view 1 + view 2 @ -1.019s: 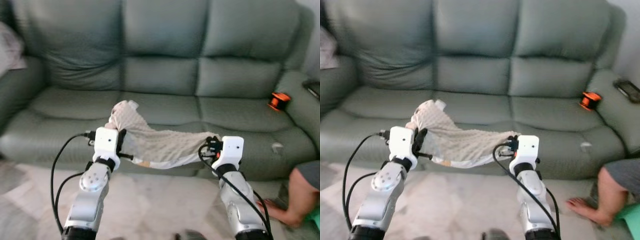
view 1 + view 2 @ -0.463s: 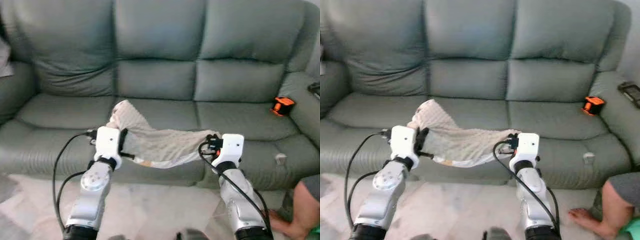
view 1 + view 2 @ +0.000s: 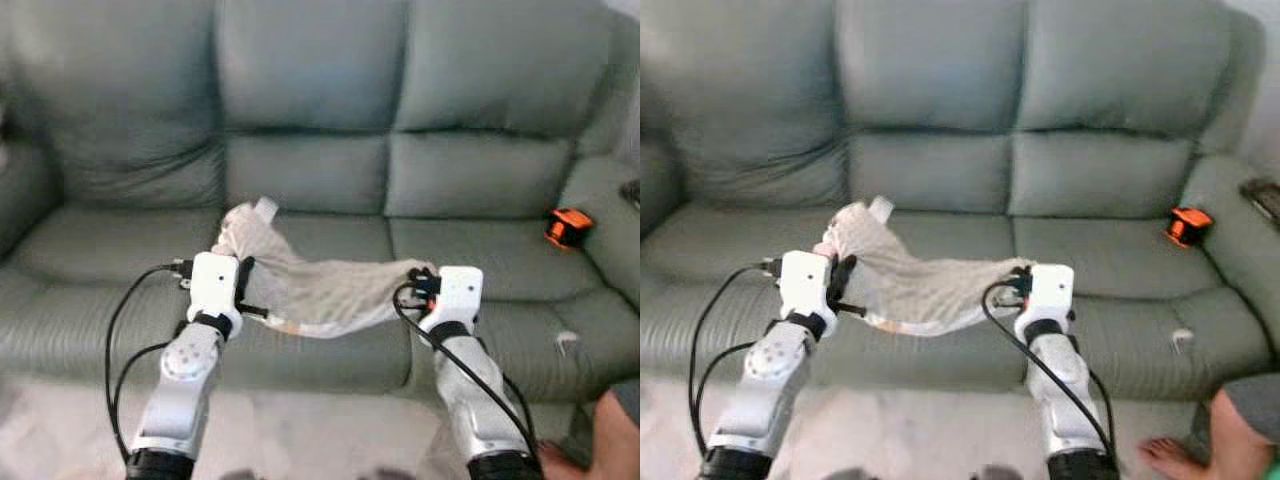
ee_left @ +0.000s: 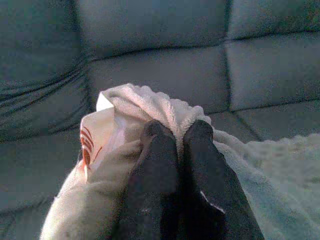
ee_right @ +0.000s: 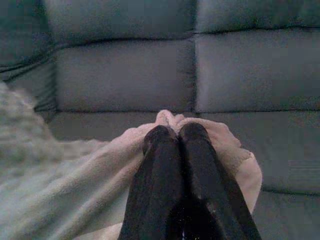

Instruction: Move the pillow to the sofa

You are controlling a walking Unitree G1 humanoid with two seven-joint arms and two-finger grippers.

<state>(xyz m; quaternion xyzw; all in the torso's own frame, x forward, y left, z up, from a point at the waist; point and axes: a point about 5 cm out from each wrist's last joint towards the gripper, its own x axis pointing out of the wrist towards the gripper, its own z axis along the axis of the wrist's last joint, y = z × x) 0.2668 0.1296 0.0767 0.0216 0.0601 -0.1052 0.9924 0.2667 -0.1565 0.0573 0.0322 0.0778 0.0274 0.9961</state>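
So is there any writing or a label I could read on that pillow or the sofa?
No text can be read.
The pillow has a white tag with red marks by the left gripper: too blurred to read.
The sofa bears no lettering.

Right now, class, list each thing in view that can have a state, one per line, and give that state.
Pillow: limp, off the seat, sagging between both hands in front of the sofa.
Left hand: shut on one end of the pillow.
Right hand: shut on the other end.
Sofa: seat cushions bare ahead of the pillow.
Orange object: resting on the sofa by the right armrest.
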